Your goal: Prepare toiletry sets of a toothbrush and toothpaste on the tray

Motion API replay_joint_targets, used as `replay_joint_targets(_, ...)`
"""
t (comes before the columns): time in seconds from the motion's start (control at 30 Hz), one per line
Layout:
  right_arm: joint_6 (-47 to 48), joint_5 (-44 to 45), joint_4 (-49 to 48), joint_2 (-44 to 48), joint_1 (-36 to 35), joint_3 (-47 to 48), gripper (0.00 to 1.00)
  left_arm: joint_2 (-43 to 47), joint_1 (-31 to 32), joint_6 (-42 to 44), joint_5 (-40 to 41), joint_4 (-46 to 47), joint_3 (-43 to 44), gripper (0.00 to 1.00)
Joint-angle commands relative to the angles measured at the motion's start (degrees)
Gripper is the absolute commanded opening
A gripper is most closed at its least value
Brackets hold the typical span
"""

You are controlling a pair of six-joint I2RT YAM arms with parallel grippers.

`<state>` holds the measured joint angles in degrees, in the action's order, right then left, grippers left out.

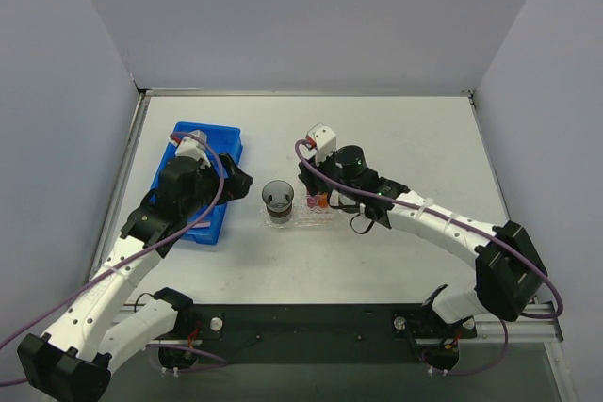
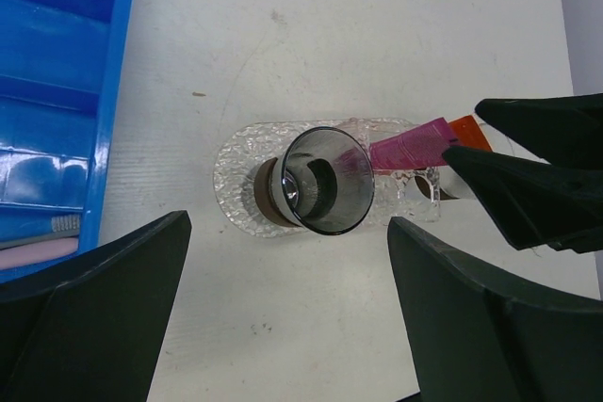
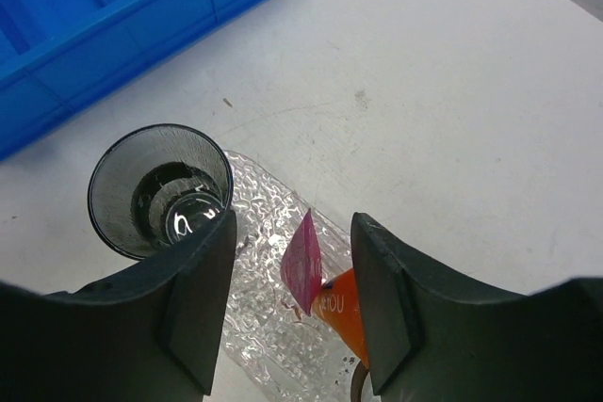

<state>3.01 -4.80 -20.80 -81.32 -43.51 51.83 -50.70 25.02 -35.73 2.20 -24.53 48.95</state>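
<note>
The clear bumpy tray [image 2: 236, 171] [image 3: 268, 233] [image 1: 303, 218] lies on the table with a dark-bottomed clear cup [image 2: 325, 181] [image 3: 160, 190] [image 1: 278, 201] at one end. A magenta toothpaste [image 3: 303, 261] [image 2: 410, 145] and an orange toothpaste [image 3: 344, 315] [image 2: 468, 129] stand tilted over the middle, both between the jaws of my right gripper [image 3: 292, 303] [image 1: 323, 198], which is open with a gap beside the magenta tube. My left gripper [image 2: 287, 327] [image 1: 237, 179] hovers wide open short of the tray, holding nothing. A pale pink toothbrush [image 2: 33, 253] lies in the blue bin.
The blue compartmented bin [image 1: 203, 152] [image 2: 57, 72] [image 3: 113, 7] sits at the left under my left arm. A second clear cup [image 2: 435, 185] stands beside the tubes. Grey walls close off the table's far and side edges.
</note>
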Motion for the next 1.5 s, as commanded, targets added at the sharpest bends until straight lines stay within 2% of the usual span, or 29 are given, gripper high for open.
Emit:
replay_joint_targets(0.0, -1.8, -1.4, 0.1, 3.1, -0.1, 5.5, 0.48, 0.2, -0.6, -1.4, 5.1, -3.5, 0.6, 0.96)
replay_joint_targets(0.17, -2.9, -1.2, 3.9, 4.0, 0.3, 10.4, 0.5, 0.2, -0.6, -6.6, 15.5, -11.9, 2.4, 0.9)
replay_joint_targets(0.2, -4.0, -1.0, 4.4, 4.1, 0.4, 10.9, 0.51, 0.2, -0.5, -8.0, 20.7, -16.6, 2.7, 0.87)
replay_joint_targets(0.23, -4.6, -0.7, 4.7, 4.7, 0.6, 11.8, 0.5, 0.1, -0.6, -12.9, 23.4, -19.6, 3.0, 0.87)
replay_joint_targets(0.3, -5.5, 0.0, 5.3, 5.4, 1.3, 12.1, 0.49, 0.1, -0.7, -16.6, 28.9, -24.8, 2.6, 0.81)
replay_joint_targets(0.4, -7.3, 0.1, 5.7, 7.2, 3.0, 11.9, 0.44, 0.1, -0.8, -19.5, 30.9, -26.5, 1.8, 0.74)
replay_joint_targets(0.53, -10.0, -0.4, 6.3, 10.0, 5.8, 11.4, 0.37, -1.2, -2.9, -27.4, 33.9, -28.0, 1.1, 0.66)
replay_joint_targets(0.67, -11.6, -0.3, 6.6, 12.8, 8.3, 9.5, 0.37, -3.6, -7.1, -28.0, 32.4, -25.9, 1.1, 0.48)
replay_joint_targets(0.73, -11.9, -0.1, 6.6, 14.3, 9.4, 8.8, 0.37, -7.1, -8.7, -28.6, 31.7, -26.4, 2.9, 0.44)
replay_joint_targets(1.0, -12.3, 0.7, 7.3, 17.8, 10.7, 7.0, 0.37, -16.7, -15.6, -31.2, 27.6, -26.6, 4.7, 0.44)
replay_joint_targets(1.47, -12.0, 0.5, 6.9, 16.8, 13.4, 7.1, 0.36, -25.9, -20.3, -32.7, 22.2, -21.3, 3.8, 0.44)
